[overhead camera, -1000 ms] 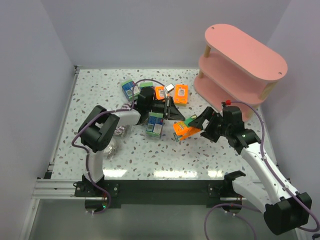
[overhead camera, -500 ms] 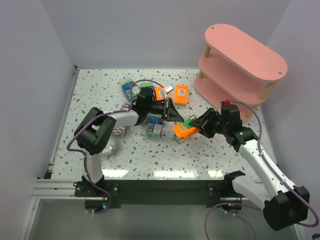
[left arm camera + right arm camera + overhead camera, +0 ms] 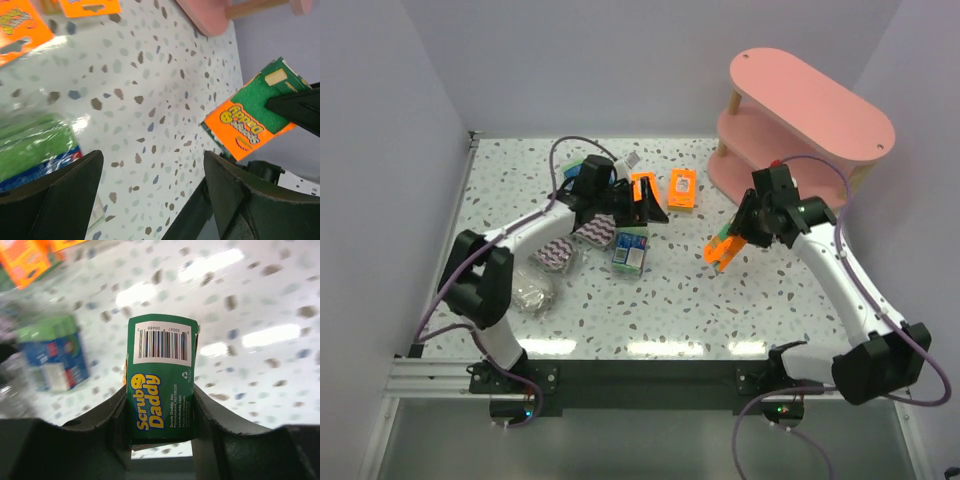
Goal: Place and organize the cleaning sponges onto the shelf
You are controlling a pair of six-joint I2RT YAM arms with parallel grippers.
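Scrub Daddy sponge pack (image 3: 161, 385) clamped by its sides in right tool (image 3: 160, 412); likely light, squashy; left tool (image 3: 150, 195) apart, empty.

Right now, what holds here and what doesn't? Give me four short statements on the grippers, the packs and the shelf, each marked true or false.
1. The right gripper holds an orange-and-green pack above the table. True.
2. The left gripper is clamped on a pack. False: its jaws stand wide open with nothing between them.
3. A pack lies on the top board of the shelf. False: that board is bare.
4. An orange pack lies on the table between the left gripper and the shelf. True.
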